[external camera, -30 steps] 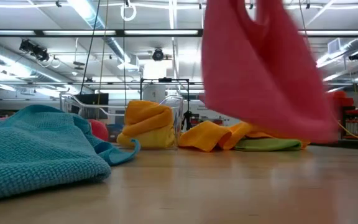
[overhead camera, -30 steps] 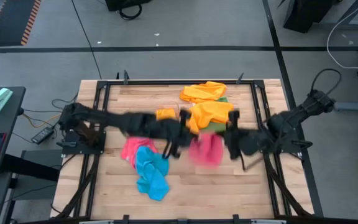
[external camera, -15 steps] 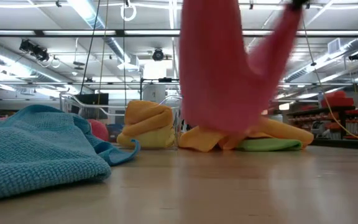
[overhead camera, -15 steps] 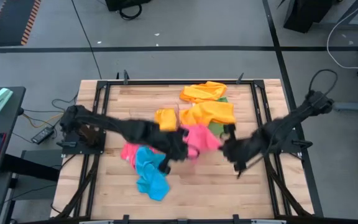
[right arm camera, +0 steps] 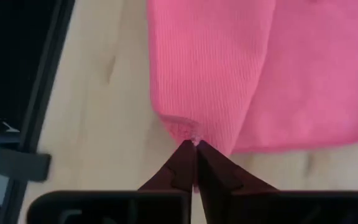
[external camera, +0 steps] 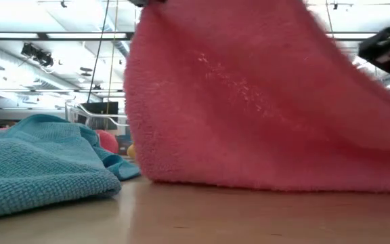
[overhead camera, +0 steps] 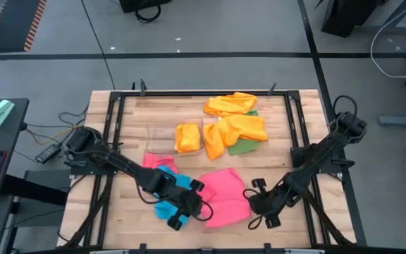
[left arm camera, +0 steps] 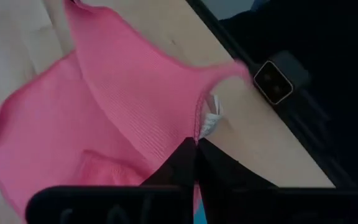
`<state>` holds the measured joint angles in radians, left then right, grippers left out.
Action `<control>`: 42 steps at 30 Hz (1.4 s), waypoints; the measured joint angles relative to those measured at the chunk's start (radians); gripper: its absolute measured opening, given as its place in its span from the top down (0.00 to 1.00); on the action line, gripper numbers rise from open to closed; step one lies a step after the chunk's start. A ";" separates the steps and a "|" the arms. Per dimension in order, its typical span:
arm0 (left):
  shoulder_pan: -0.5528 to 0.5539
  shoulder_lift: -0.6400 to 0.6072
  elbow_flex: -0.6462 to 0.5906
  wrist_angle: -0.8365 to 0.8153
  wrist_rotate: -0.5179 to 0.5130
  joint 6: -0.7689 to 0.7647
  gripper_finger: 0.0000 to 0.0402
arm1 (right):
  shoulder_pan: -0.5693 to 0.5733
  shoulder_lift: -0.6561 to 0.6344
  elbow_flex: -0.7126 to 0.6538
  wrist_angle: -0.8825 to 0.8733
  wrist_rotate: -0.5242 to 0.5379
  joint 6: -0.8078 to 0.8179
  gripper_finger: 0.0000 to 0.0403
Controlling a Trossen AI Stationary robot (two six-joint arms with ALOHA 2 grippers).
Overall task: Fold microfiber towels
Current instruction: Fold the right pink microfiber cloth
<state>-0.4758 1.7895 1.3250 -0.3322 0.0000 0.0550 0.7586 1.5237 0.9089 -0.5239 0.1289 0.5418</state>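
Note:
A pink towel (overhead camera: 225,195) lies spread out on the wooden table near its front edge, and it fills the low view (external camera: 263,102). My left gripper (overhead camera: 197,209) is shut on its near left corner. My right gripper (overhead camera: 254,204) is shut on its near right corner. A blue towel (overhead camera: 169,195) lies bunched to the left of it, partly under my left arm. A second pink towel (overhead camera: 156,164) lies behind the blue one. My left gripper (left arm camera: 196,146) pinches the pink towel's corner (left arm camera: 201,122), beside a small white tag, between its two fingertips. The cloth rises a little at the corner and runs away from the fingers onto the table. My right gripper (right arm camera: 195,146) pinches the other near corner (right arm camera: 184,129) between its two fingertips, only at the cloth's tip. The towel spreads away from the fingers and lies on the table.
A clear bin (overhead camera: 162,137) with an orange towel (overhead camera: 187,137) stands at the middle back. More orange towels (overhead camera: 232,116) and a green one (overhead camera: 244,146) lie at the back right. Bare wood shows along the front edge and at the right.
Both grippers have come down and toward the table's near edge, drawing apart with the pink towel between them. The towel hung bunched in the air above the table's middle; now it is spread out with its far part lying on the table.

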 joint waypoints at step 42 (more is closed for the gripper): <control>-0.104 0.127 0.007 -0.087 -0.147 0.013 0.89 | -0.288 0.288 0.012 0.547 0.159 -0.438 0.64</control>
<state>-0.5803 1.9166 1.3323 -0.4187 -0.1469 0.0680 0.4708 1.8121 0.9211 0.0227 0.2877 0.1042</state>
